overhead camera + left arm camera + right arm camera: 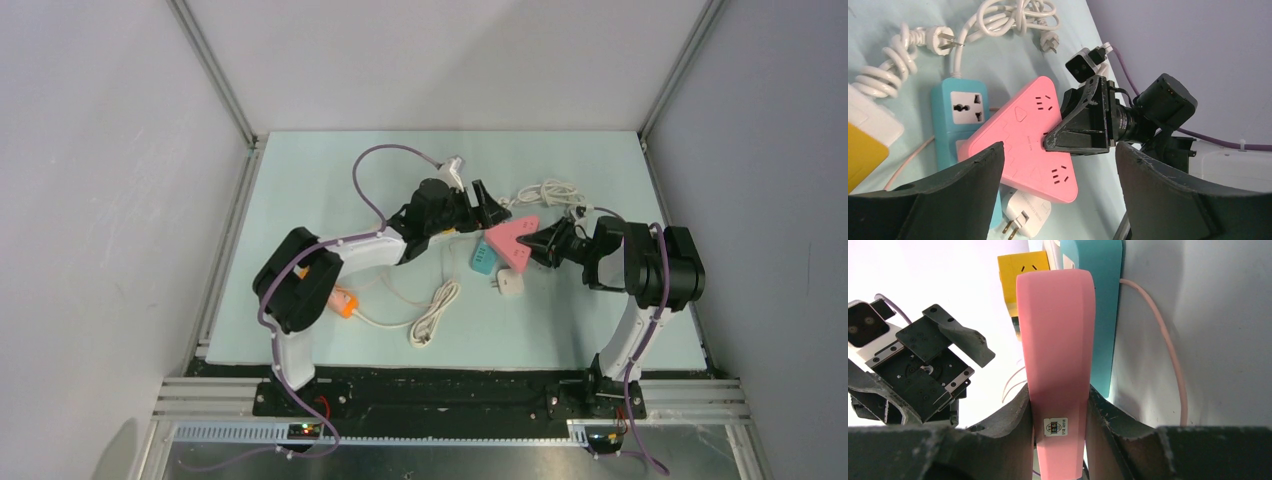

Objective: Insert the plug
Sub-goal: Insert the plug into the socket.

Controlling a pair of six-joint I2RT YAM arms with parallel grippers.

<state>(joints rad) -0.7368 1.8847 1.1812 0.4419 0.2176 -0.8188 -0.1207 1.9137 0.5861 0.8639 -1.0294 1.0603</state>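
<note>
The jaws of the right arm (655,265) pinch one thin edge of the pink triangular plastic power strip (512,240). The strip sits a little right of the middle of the pale green desk (300,180) and overlaps a teal rectangular power strip (483,261). The jaws of the left arm (350,250) stand spread and empty, just beside the pink strip.

A white plug with flat pins (940,41), on a coiled white cable (883,75), lies loose toward the far edge of the desk. A white square adapter with metal prongs (1020,216) lies at the near corner of the pink strip. Which of the two is meant cannot be told.

The risks appear to be these. The strip is held at one edge only, so a push on a plug may turn it. The two pairs of jaws are very near and could collide. The coiled cable may also drag the plug out of line.
</note>
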